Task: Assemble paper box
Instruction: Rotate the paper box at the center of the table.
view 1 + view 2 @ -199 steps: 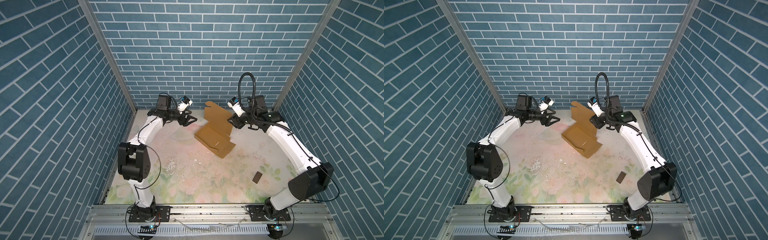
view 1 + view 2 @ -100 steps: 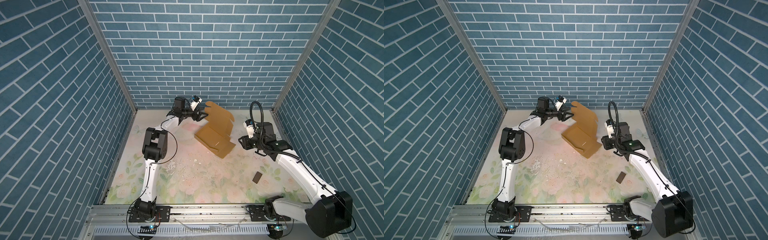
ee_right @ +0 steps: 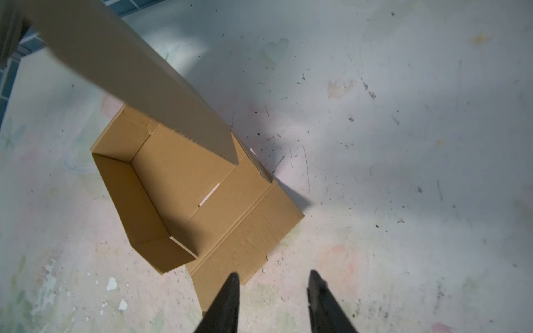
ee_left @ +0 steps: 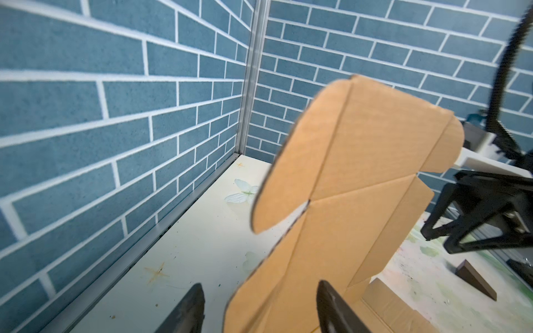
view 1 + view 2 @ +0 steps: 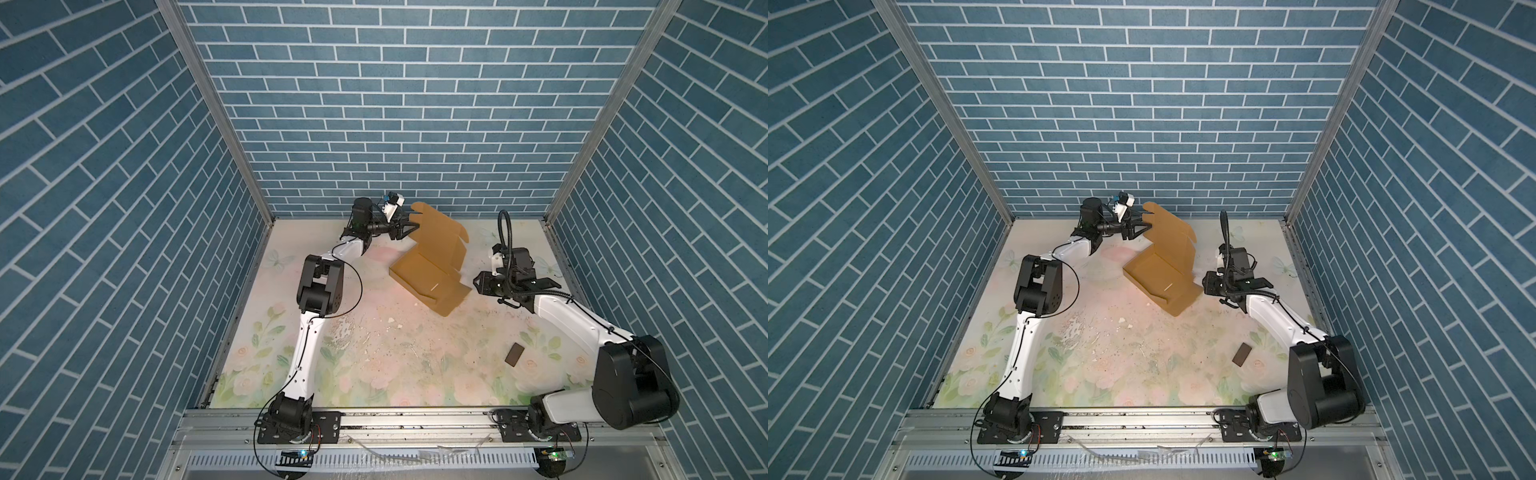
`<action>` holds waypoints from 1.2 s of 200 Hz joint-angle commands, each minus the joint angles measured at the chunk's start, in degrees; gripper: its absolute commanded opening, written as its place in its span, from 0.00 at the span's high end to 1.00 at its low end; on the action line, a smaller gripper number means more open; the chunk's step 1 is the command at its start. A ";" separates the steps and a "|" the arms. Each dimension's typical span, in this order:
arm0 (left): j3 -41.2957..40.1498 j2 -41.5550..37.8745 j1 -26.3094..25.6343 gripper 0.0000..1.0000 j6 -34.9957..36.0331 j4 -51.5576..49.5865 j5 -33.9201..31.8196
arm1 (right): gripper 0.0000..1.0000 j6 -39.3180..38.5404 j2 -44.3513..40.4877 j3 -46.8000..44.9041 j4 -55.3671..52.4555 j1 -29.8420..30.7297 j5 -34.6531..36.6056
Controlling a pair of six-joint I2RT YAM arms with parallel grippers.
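The paper box (image 5: 432,270) (image 5: 1163,276) is a tan cardboard mailer on the mat's far middle, with a shallow tray (image 3: 178,184) formed and its lid (image 4: 360,173) standing upright. My left gripper (image 5: 413,226) (image 5: 1148,224) (image 4: 259,284) is open at the lid's far-left edge, and that edge sits between its fingers (image 4: 190,311) without being pinched. My right gripper (image 5: 477,286) (image 5: 1206,284) (image 3: 274,274) hangs open just off the box's right corner, over bare mat beside the flat front flap (image 3: 248,236), holding nothing.
A small dark brown chip (image 5: 514,354) (image 5: 1242,354) lies on the mat near the right arm. White scraps (image 5: 390,320) dot the floral mat in front of the box. The back brick wall (image 5: 374,174) rises close behind the left gripper and lid.
My right gripper left the lid, swung back and down to the box's right corner and narrowed. My left gripper reached across to the lid's edge and has closed partway around it.
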 commanded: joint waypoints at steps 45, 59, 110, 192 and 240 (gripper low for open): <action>-12.58 -8.52 1.04 0.63 -6.09 10.93 2.32 | 0.68 9.40 7.47 0.38 8.98 -5.40 -9.28; -16.82 -11.26 1.41 0.65 -5.49 11.03 2.14 | 0.68 9.25 7.95 1.13 7.80 -6.48 -9.78; -33.26 -21.77 1.69 0.67 -6.74 13.59 2.03 | 0.68 8.68 12.27 4.57 7.87 -8.31 -14.27; -46.88 -31.66 1.86 0.75 3.40 3.53 -2.49 | 0.88 9.50 24.41 16.31 6.79 -9.50 -22.54; -48.23 -33.39 1.86 0.83 7.96 0.05 -3.99 | 0.89 8.12 29.00 20.92 6.19 -9.61 -25.95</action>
